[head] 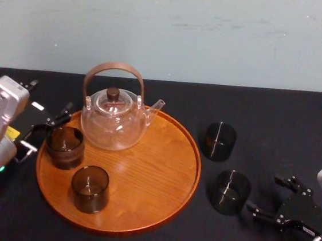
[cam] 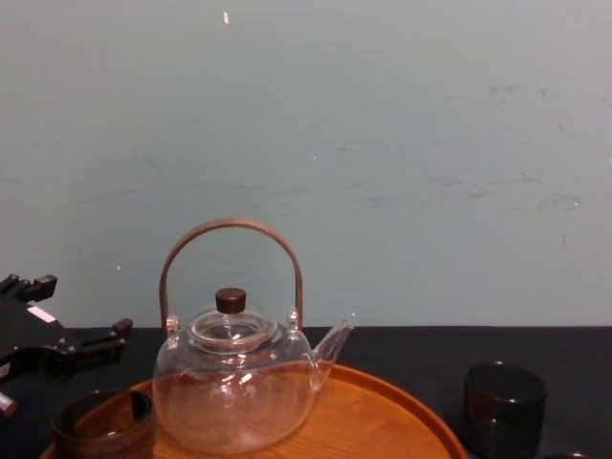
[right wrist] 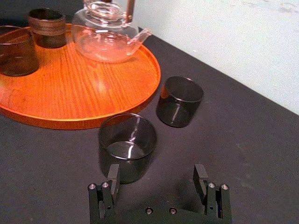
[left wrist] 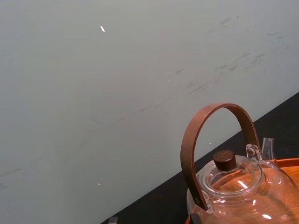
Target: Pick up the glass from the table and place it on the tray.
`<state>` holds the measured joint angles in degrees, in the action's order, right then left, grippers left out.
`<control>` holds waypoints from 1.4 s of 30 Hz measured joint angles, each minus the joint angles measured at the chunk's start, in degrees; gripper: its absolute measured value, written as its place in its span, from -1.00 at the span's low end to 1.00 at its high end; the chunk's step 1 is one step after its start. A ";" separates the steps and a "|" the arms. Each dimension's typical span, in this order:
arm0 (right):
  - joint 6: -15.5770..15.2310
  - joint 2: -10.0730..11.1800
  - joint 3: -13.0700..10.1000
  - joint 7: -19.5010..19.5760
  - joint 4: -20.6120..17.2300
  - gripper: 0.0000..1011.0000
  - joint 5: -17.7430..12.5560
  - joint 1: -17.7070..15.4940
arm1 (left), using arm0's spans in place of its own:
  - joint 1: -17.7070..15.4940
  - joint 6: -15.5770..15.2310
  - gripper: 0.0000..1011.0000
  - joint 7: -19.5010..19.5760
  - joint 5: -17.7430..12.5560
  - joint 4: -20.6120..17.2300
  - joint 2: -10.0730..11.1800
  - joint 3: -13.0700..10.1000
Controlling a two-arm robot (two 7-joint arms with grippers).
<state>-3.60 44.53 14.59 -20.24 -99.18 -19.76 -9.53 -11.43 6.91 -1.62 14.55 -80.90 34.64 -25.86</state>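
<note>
Two dark smoky glasses stand on the black table to the right of the tray: a nearer glass and a farther glass. My right gripper is low over the table just right of the nearer glass. It is open and holds nothing, with the glass just beyond its fingertips. The round orange-brown wooden tray carries a glass teapot and two more dark glasses. My left gripper is open at the tray's left edge, beside the left glass.
The teapot's tall brown handle rises above the tray's back left. A pale wall closes the back of the table. Bare black cloth lies to the right of the two table glasses.
</note>
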 joint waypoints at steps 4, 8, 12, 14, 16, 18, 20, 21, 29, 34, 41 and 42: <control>0.00 -0.11 0.01 -1.36 -0.13 0.98 0.27 -0.07 | 0.00 0.00 0.98 0.00 0.00 0.00 0.00 0.00; -0.03 -0.41 -0.11 -2.66 -0.27 0.98 0.61 -0.07 | 0.00 0.00 0.98 0.00 0.00 0.00 0.00 0.00; -0.42 -0.92 -0.30 -3.55 -0.30 0.98 0.70 0.00 | 0.00 0.00 0.98 0.00 0.00 0.00 0.00 0.00; -0.84 -1.36 -0.43 -3.98 -0.30 0.98 0.71 0.17 | 0.00 0.00 0.98 0.00 0.00 0.00 0.00 0.00; -1.19 -1.75 -0.50 -4.23 -0.20 0.98 0.71 0.32 | 0.00 0.00 0.98 0.00 0.00 0.00 0.00 0.00; -1.73 -2.27 -0.59 -4.55 0.00 0.98 0.69 0.58 | 0.00 0.00 0.98 0.00 0.00 0.00 0.00 0.00; -2.29 -2.85 -0.62 -4.87 0.32 0.98 0.71 0.94 | 0.00 0.00 0.98 0.00 0.00 0.00 0.00 0.00; -2.43 -3.03 -0.62 -4.96 0.45 0.98 0.72 1.08 | 0.00 0.00 0.98 0.00 0.00 0.00 0.00 0.00; -3.82 -4.67 0.08 -5.97 1.68 0.98 0.94 2.64 | 0.00 0.00 0.98 0.00 0.00 0.00 0.00 0.00; -4.37 -5.17 0.57 -6.49 2.14 0.98 0.98 3.33 | 0.00 0.00 0.98 0.00 0.00 0.00 0.00 0.00; -5.01 -5.48 1.11 -6.88 2.47 0.98 1.00 3.90 | 0.00 0.00 0.98 0.00 0.00 0.00 0.00 0.00; -5.18 -5.56 1.16 -6.87 2.53 0.98 1.00 3.98 | 0.00 0.00 0.98 0.00 0.00 0.00 0.00 0.00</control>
<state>-8.79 38.97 15.75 -27.11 -96.65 -18.76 -5.56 -11.43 6.91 -1.62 14.55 -80.90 34.64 -25.86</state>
